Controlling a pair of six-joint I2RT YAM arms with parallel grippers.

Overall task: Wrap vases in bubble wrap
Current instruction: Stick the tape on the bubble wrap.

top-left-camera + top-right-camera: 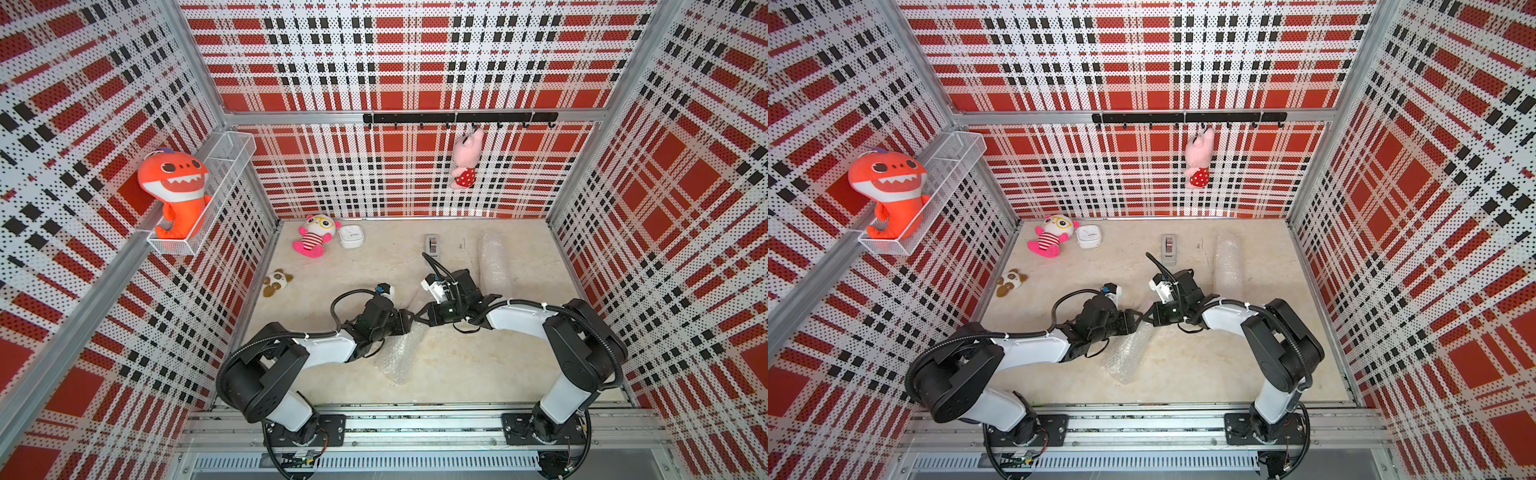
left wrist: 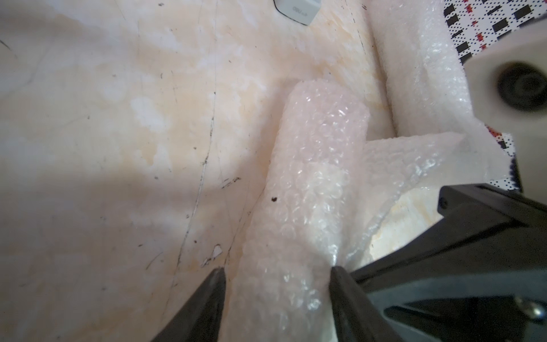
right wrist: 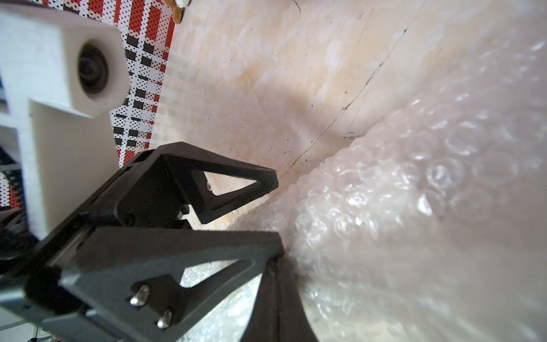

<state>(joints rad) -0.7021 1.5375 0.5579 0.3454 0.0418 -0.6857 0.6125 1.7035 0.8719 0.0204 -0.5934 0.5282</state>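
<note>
Tension on the loose flap [image 2: 408,157] is what I mind most here. The near bundle [image 1: 397,353] lies on the bench [image 1: 498,374] midway between the two arms. It is a bubble-wrapped roll with no vase showing through, so I can only judge that one sits inside. The far bundle [image 1: 494,266] lies well apart toward the back, near the grey tape dispenser [image 1: 432,244]. My left gripper [image 2: 278,284] has its jaws spread astride the near bundle, one finger [image 2: 343,299] touching the wrap and the other just beside it, which I read as a loose cradle, not a clamp. My right gripper [image 3: 279,266] has its jaws pressed together and appears to pinch the loose flap at its root, right against that left finger. I take the step to be closing this flap over the roll. To do it well, I would draw the flap across with the right arm in a low arc and hold it taut without tearing it. The left jaws should only stop the roll from turning, since ceramic will not forgive a hard squeeze. With the two sets of jaws this close, I would move one arm at a time.
</note>
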